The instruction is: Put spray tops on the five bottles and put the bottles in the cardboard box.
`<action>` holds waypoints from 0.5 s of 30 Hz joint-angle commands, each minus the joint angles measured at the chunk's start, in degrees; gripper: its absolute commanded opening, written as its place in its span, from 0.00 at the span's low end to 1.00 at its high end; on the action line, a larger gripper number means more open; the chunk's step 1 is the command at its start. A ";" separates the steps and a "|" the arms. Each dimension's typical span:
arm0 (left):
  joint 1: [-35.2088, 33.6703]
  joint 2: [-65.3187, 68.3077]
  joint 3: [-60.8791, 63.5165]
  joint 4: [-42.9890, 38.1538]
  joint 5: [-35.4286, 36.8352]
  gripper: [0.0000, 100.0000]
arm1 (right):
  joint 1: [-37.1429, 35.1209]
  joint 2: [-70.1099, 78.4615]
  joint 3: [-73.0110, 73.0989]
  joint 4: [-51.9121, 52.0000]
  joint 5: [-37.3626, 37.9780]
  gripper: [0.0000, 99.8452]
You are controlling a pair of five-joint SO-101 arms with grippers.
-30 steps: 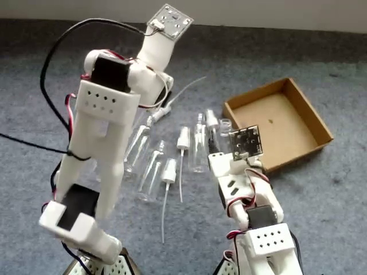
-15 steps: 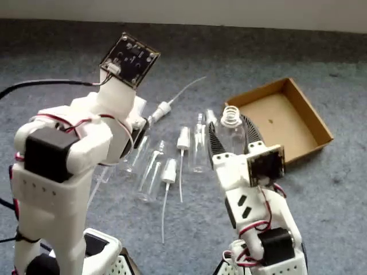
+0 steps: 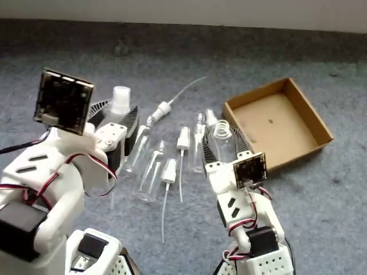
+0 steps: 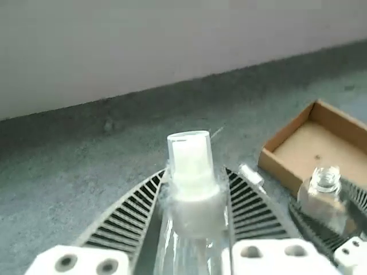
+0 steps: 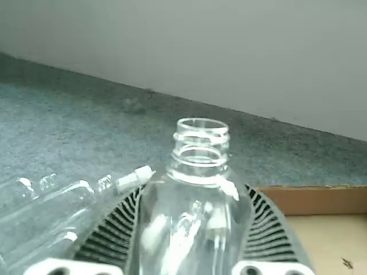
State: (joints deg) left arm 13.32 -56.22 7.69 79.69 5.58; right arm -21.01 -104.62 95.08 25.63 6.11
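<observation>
High view: what has the left claw got?

— Your left gripper point(image 3: 117, 112) is clamped on a white plastic spray top point(image 4: 189, 169), a smooth cylindrical cap over a wider round collar. Your black fingers point(image 3: 132, 117) are ribbed like fins and press the collar from both sides. Something clear runs down between them below the collar. I cannot tell you whether that is a tube or a bottle.

Which way does it point?

— Its long axis lies in line with your fingers, with the cap end sticking out past the fingertips.

And the right side?

— Your right gripper point(image 3: 223, 137) is closed around a clear plastic bottle point(image 5: 199, 172) with rounded shoulders and a threaded neck. Its long axis also follows the fingers, and the open mouth reaches out beyond the tips. Seen from above, it sits just beside the left corner of the shallow brown cardboard box point(image 3: 258, 93), which lies open on the grey carpet point(image 3: 321, 189).

What lies between the arms?

— Three more clear bottles point(image 3: 150, 175) lie on their sides on the carpet, roughly parallel, with their necks toward the far edge. Loose white spray tops point(image 3: 169, 170) lie among them. Two trail their thin dip tubes toward your side. A third one, farther off, sends its tube out toward the far right.
</observation>
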 commanded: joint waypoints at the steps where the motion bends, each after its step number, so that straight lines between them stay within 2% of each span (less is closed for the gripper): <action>1: -0.04 -6.11 9.27 -17.32 8.00 0.02 | -0.22 -0.92 5.14 -6.81 -0.53 0.11; 4: 0.84 -9.54 19.38 -30.42 10.99 0.02 | -0.22 -0.92 9.19 -10.68 -0.53 0.11; 7: 5.14 -13.58 29.85 -44.92 11.60 0.02 | -0.48 -0.92 9.98 -11.30 -0.53 0.11; 11: 11.82 -18.24 40.48 -62.51 11.60 0.02 | -6.20 -0.92 9.80 -7.34 -0.53 0.11; 15: 15.25 -19.56 48.40 -76.31 11.52 0.02 | -11.65 -0.92 9.80 -2.68 -0.18 0.11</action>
State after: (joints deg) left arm 24.84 -73.89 50.51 18.24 16.66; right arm -29.54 -104.53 95.69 20.62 6.11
